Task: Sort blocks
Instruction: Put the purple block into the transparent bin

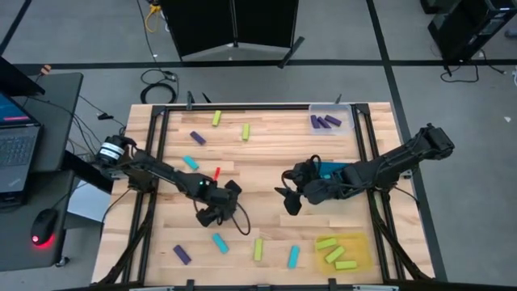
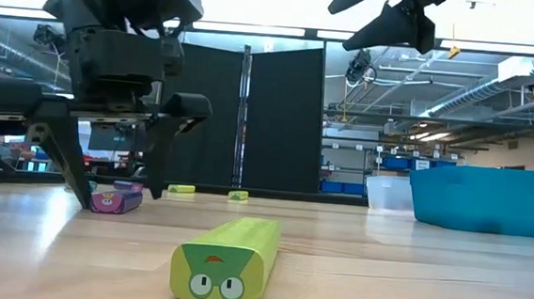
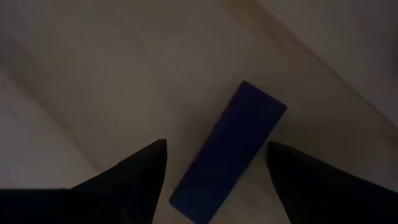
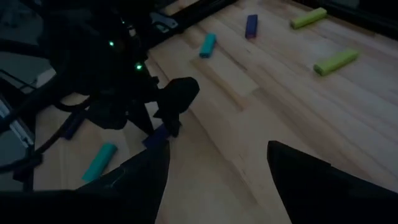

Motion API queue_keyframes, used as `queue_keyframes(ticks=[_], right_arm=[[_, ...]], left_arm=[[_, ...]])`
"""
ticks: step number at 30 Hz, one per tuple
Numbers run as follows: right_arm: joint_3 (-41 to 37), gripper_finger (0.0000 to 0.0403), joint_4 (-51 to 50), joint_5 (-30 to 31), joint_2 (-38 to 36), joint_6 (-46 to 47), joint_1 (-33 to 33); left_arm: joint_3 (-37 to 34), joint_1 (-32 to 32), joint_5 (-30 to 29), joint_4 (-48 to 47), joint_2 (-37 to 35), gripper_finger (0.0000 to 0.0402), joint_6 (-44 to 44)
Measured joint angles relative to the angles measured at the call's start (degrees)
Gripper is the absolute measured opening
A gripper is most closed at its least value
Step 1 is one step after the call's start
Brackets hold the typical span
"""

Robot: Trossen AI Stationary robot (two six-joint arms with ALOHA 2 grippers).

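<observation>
My left gripper [image 1: 208,217] is low over the table's middle, open and pointing down. Its fingers stand on either side of a dark purple block [image 3: 233,155] that lies flat on the wood, with a gap showing on both sides; the low view shows the same block [image 2: 117,200] between them. The gripper hides this block in the high view. My right gripper [image 1: 287,202] is open and raised right of centre, touching nothing. Other purple, cyan and yellow-green blocks lie scattered, such as a cyan one [image 1: 220,242] and a yellow-green one [image 2: 226,260].
A clear tray [image 1: 346,113] at the far right corner holds purple blocks. A teal tray [image 1: 333,169] lies under my right arm. A yellow tray [image 1: 361,245] at the near right holds yellow-green blocks. A small red thing [image 1: 216,173] lies near my left arm.
</observation>
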Motion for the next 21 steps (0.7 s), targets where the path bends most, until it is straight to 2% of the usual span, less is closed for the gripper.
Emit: queue_keyframes(ticks=[3,6,9,14,21], right_arm=[[0.0,0.0281,0.1,-0.3,-0.2,0.2,0.2],[0.0,0.0283,0.2,-0.3,-0.6,-0.1,0.5],[0.0,0.0282,0.1,-0.3,-0.9,-0.2,0.6],[0.0,0.0276,0.7,-0.2,-2.3,-1.1,0.5],[0.0,0.0271,4.0,1.5,-6.4,-5.7,1.0]], left_arm=[[1.6,1.0,2.4,-1.8,1.8,0.0281,0.0],[1.9,2.0,4.0,-2.5,2.4,0.0259,-0.1],[1.8,2.9,4.7,-2.7,2.5,0.0213,-0.2],[1.8,4.5,7.1,-2.3,2.7,0.0105,-0.3],[2.9,6.9,7.0,4.5,3.1,0.0102,-3.4]])
